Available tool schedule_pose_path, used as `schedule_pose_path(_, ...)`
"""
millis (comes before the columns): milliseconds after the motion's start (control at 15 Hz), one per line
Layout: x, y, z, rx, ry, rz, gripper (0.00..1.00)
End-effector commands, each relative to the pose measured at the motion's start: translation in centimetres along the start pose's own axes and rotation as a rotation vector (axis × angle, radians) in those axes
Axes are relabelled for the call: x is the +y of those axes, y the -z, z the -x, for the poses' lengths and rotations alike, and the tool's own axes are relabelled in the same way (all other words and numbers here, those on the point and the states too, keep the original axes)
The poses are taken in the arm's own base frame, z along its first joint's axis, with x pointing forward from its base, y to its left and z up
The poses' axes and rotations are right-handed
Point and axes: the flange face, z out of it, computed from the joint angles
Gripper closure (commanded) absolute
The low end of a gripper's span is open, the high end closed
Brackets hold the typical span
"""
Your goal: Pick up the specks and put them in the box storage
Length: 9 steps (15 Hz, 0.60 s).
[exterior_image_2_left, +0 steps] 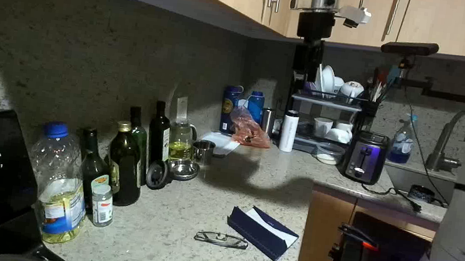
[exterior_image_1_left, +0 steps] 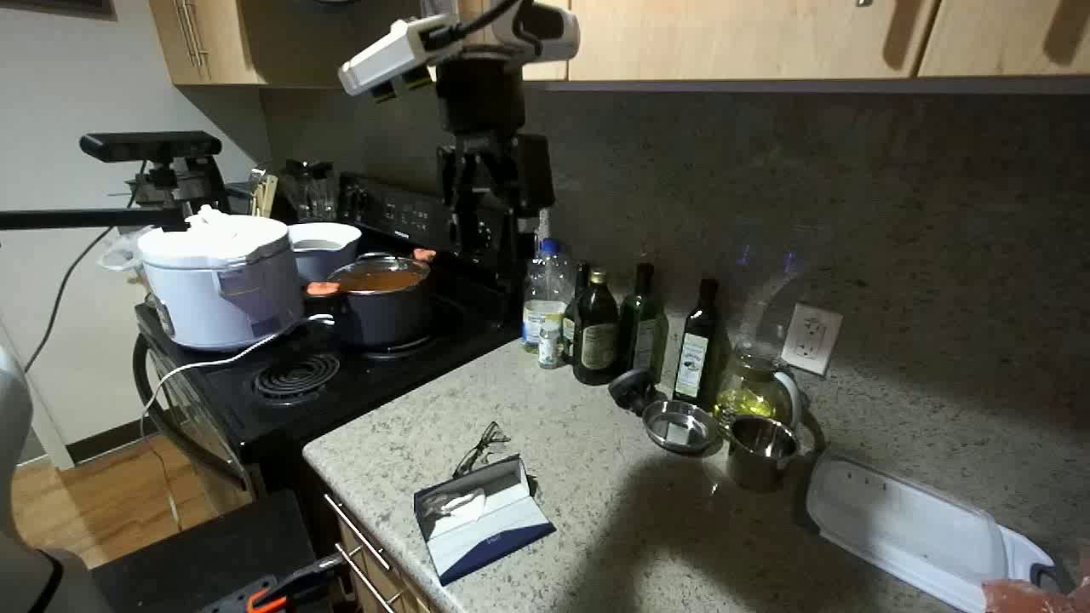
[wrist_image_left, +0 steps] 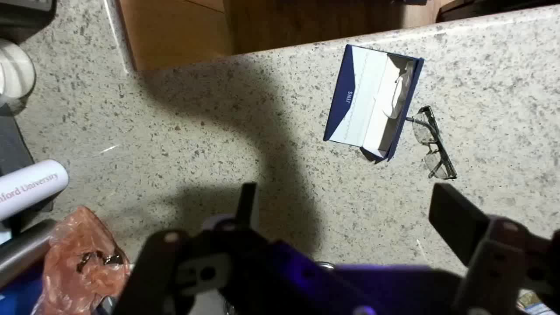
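Observation:
The specks are dark-framed glasses that lie on the counter in both exterior views (exterior_image_1_left: 483,449) (exterior_image_2_left: 221,239) and in the wrist view (wrist_image_left: 437,146). The box storage is an open dark blue case with a pale lining (exterior_image_1_left: 494,532), beside the glasses; it also shows in an exterior view (exterior_image_2_left: 262,233) and in the wrist view (wrist_image_left: 361,98). A crumpled white cloth (wrist_image_left: 398,98) lies inside it. One temple end is close to the case's edge; I cannot tell if they touch. My gripper (exterior_image_1_left: 494,234) (exterior_image_2_left: 302,79) (wrist_image_left: 345,190) is open and empty, high above the counter, away from both.
Several oil bottles (exterior_image_1_left: 599,332) stand along the back wall beside a metal dish (exterior_image_1_left: 679,426), a steel cup (exterior_image_1_left: 760,455) and a glass pitcher (exterior_image_1_left: 754,392). A white tray (exterior_image_1_left: 911,528) lies farther along. The stove (exterior_image_1_left: 298,379) with pots adjoins the counter. A toaster (exterior_image_2_left: 365,158) stands near the sink.

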Motion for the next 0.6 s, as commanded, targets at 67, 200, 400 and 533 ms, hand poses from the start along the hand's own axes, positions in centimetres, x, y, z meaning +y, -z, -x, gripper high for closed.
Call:
schedule_pose_path(67, 0.0, 0.0, 0.0, -0.001, 0.000, 0.000, 0.00)
schedule_pose_path(200, -0.7, -0.4, -0.2, 0.001, 0.009, -0.001, 0.00)
schedule_pose_path(400, -3.2, -1.4, -1.0, -0.005, 0.045, 0.002, 0.00)
schedule_pose_path(533, -5.4, -2.2, -1.1, -0.010, 0.082, 0.005, 0.00)
